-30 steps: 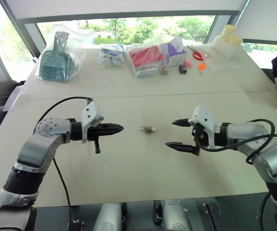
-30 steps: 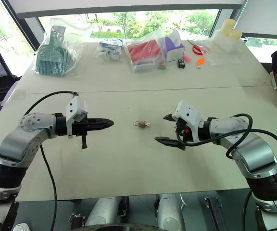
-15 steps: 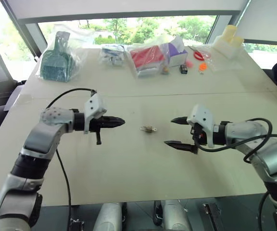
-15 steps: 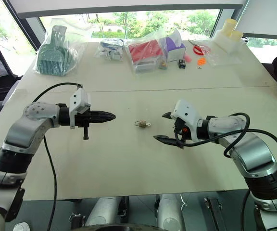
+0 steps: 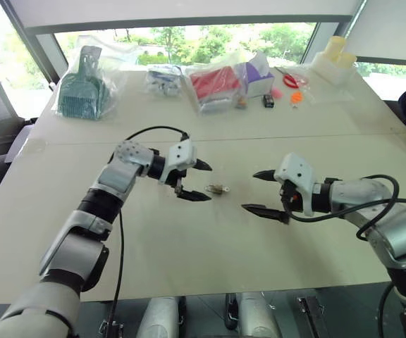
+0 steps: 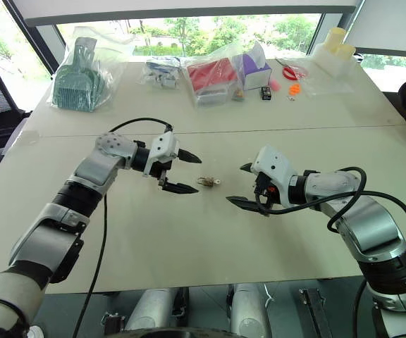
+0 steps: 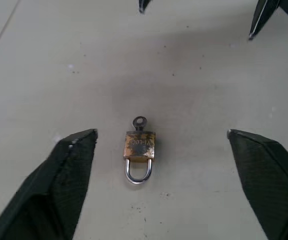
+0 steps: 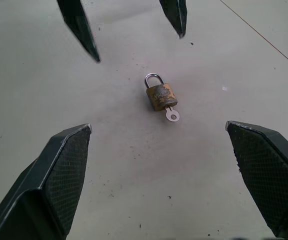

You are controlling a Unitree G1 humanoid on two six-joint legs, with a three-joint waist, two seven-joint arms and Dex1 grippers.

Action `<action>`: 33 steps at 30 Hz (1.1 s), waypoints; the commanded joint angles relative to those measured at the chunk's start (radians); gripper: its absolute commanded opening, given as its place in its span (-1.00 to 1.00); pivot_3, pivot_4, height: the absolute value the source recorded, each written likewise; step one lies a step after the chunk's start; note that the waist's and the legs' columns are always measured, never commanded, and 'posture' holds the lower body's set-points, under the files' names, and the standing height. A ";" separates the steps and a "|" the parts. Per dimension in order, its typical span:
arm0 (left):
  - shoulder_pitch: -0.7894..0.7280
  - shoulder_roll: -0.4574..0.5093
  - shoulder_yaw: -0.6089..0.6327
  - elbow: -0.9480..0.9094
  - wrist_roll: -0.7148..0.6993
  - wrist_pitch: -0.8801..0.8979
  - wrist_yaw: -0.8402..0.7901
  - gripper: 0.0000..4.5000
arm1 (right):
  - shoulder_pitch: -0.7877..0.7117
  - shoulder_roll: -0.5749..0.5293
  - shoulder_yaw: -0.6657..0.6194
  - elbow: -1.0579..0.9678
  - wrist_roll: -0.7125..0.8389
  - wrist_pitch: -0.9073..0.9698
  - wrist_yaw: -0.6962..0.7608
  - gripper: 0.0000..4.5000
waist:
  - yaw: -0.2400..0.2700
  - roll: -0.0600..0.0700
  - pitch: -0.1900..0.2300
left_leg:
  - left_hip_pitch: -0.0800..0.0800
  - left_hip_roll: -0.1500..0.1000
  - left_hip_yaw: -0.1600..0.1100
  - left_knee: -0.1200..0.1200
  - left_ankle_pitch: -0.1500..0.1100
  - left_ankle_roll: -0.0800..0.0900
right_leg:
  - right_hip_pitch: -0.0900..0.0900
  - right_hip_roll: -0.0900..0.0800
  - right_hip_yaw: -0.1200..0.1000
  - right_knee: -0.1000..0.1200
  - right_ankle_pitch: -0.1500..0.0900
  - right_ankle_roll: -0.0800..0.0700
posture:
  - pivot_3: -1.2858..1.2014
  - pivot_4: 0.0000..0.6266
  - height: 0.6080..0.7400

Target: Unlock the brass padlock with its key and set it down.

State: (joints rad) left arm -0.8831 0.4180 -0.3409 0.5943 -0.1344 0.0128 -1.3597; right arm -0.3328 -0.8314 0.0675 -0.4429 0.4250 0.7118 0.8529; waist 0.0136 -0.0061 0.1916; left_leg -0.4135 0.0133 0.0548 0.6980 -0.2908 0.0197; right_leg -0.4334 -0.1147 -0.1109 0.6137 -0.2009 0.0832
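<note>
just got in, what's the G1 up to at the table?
It is working on a brass padlock lying flat on the table, with the key sticking out of its base. Nothing is held. The left gripper is open beside the lock, shackle end toward it, and the right gripper is open on the other side, facing the key end. Bagged clutter sits along the far edge.

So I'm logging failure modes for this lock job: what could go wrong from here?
1. The padlock lies flat and tiny between the open left gripper fingers; closing could skid it away instead of pinching it.
2. The key sticks out toward the open right gripper; a bump could pull it out.
</note>
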 commanded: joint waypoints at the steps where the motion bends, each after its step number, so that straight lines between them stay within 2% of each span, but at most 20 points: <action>1: -0.049 -0.032 -0.010 0.108 0.057 -0.121 -0.007 0.99 | 0.017 -0.001 -0.034 -0.064 0.009 0.004 -0.017 1.00 | 0.001 0.000 0.000 | 0.000 0.000 0.000 0.000 0.000 0.000 | 0.000 0.000 0.000 0.000 0.000 0.000 | 0.03 -0.52 1.00; 8: -0.099 -0.110 0.015 0.307 0.110 -0.230 0.024 0.99 | 0.026 -0.004 -0.039 -0.080 0.012 0.015 -0.034 1.00 | 0.002 0.000 0.000 | -0.002 0.000 0.000 0.001 0.000 0.000 | -0.001 -0.001 0.000 0.000 0.000 0.000 | 0.03 -0.52 1.00; 15: -0.123 -0.157 0.027 0.408 0.143 -0.290 0.057 0.99 | 0.028 -0.004 -0.038 -0.093 0.013 0.023 -0.047 1.00 | 0.001 0.000 0.000 | -0.002 0.000 -0.001 0.001 0.000 0.000 | -0.001 -0.001 -0.001 0.000 0.000 0.000 | 0.03 -0.52 1.00; 18: -0.126 -0.162 0.027 0.434 0.156 -0.304 0.065 0.63 | 0.028 -0.006 -0.038 -0.098 0.013 0.026 -0.050 1.00 | 0.002 -0.001 0.000 | -0.002 0.000 -0.001 0.001 0.000 0.000 | -0.001 -0.001 -0.001 0.000 0.000 0.000 | 0.03 -0.52 1.00; 24: -0.123 -0.152 0.031 0.464 0.183 -0.333 0.084 -0.59 | 0.028 -0.007 -0.034 -0.098 0.009 0.023 -0.054 1.00 | 0.001 -0.001 0.000 | -0.002 0.000 -0.001 0.001 0.000 0.000 | -0.001 -0.001 -0.001 0.000 0.000 0.000 | 0.03 -0.52 1.00; 25: -0.122 -0.149 0.032 0.467 0.185 -0.336 0.088 -0.67 | 0.027 -0.006 -0.033 -0.097 0.008 0.022 -0.054 1.00 | 0.001 -0.001 0.000 | -0.002 0.000 -0.001 0.001 0.000 0.000 | -0.001 -0.001 -0.001 0.000 0.000 0.000 | 0.03 -0.52 1.00; 30: -0.129 -0.130 0.051 0.463 0.180 -0.340 0.083 -0.67 | 0.012 0.005 -0.016 -0.094 0.001 0.012 -0.059 1.00 | 0.000 -0.001 0.000 | -0.002 0.000 -0.001 0.001 0.000 0.000 | -0.001 -0.001 -0.001 0.001 0.000 0.000 | 0.03 -0.52 1.00; 33: -0.152 -0.108 0.099 0.396 0.117 -0.281 0.024 -0.67 | -0.016 0.029 0.034 -0.072 -0.082 -0.071 -0.088 1.00 | -0.003 -0.001 0.000 | -0.002 0.000 -0.001 0.001 0.000 0.000 | -0.001 0.000 -0.001 0.001 0.000 0.000 | 0.03 -0.52 1.00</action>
State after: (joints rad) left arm -0.9921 0.2885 -0.2886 1.0465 0.0234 -0.2915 -1.3059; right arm -0.3209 -0.8108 0.0850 -0.5026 0.3872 0.7015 0.7818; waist 0.0102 -0.0070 0.1913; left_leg -0.4156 0.0139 0.0545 0.6991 -0.2909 0.0200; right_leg -0.4357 -0.1151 -0.1116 0.6150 -0.2005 0.0831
